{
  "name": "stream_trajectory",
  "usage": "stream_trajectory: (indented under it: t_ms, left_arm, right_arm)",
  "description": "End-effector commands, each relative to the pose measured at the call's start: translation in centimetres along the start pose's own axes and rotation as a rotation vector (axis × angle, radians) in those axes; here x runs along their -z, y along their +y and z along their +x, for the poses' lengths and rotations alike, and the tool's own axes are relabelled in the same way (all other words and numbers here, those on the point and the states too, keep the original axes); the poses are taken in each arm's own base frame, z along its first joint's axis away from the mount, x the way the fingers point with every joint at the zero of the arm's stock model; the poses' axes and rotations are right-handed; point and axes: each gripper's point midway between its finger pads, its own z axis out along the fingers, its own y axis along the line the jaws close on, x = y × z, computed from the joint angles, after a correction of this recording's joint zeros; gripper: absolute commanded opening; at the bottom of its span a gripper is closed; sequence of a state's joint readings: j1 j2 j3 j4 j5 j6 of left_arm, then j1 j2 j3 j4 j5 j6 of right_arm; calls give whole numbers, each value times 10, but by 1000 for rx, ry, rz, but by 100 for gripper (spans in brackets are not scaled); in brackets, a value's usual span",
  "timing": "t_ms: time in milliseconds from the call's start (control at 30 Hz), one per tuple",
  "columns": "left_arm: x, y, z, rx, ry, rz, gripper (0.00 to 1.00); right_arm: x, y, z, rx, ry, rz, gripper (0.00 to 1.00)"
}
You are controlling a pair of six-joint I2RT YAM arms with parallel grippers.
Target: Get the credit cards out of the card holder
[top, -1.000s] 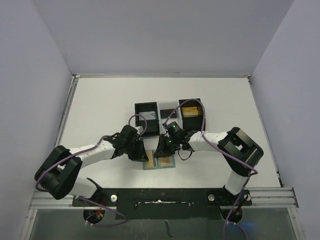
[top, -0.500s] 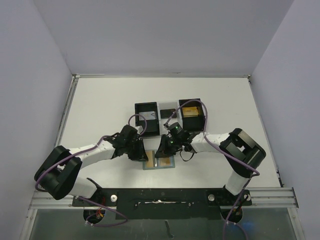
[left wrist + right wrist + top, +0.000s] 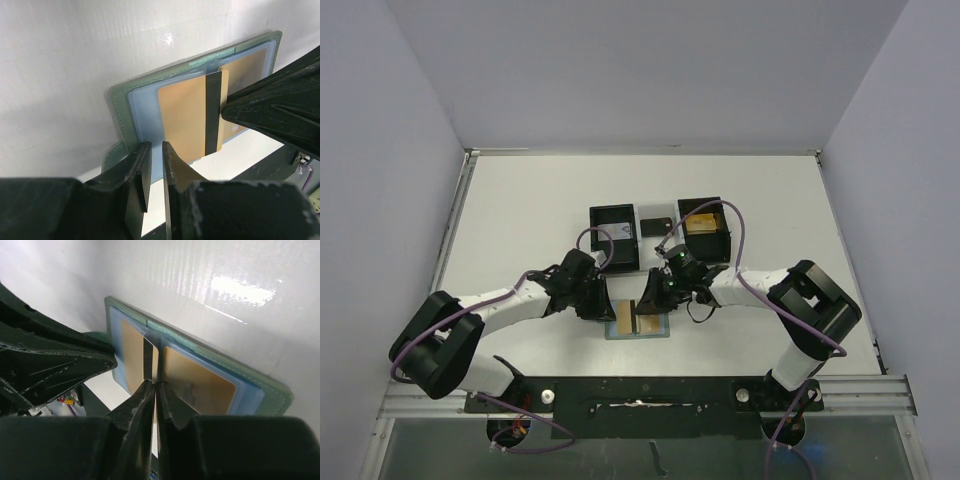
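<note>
Gold card point(image 3: 187, 122) nipped in my right gripper point(image 3: 155, 383); I'd draw it flat from the card holder point(image 3: 117, 100). Left gripper point(image 3: 156, 150) narrow, hold unclear.

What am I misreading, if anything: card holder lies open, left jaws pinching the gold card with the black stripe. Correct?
Wrong arm. It is the right jaws that are pinching the gold card with the black stripe; the right wrist view shows them closed on its edge. The rest holds: the card holder lies open.
</note>
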State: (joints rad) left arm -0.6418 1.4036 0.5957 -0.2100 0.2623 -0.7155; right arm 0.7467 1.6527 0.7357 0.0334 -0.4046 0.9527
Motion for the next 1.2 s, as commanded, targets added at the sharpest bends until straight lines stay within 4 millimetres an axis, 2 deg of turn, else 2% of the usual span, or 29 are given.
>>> stream_trajectory:
  t_ms: [0, 133, 533, 633, 767, 933, 1167]
  left_arm:
    - [-2, 4, -5, -36, -4, -31, 14]
    - [-3, 6, -3, -17, -1, -44, 13]
    - [-13, 18, 8, -5, 34, -84, 8]
    - [-13, 20, 9, -4, 36, -91, 7]
    - [-13, 21, 9, -3, 33, -97, 6]
    - [-12, 23, 9, -7, 32, -108, 5]
    - [-11, 17, 8, -29, 37, -80, 4]
  right_arm:
    - [1, 22, -9, 6, -29, -102, 11]
    - [-4, 16, -6, -19, -26, -104, 18]
    - [-5, 33, -7, -14, -39, -251, 17]
    - [-5, 32, -7, -17, -41, -253, 15]
    - [-3, 28, -7, -36, -52, -245, 8]
    - [7, 16, -11, -34, -75, -202, 0]
    - [19, 11, -12, -38, -75, -211, 1]
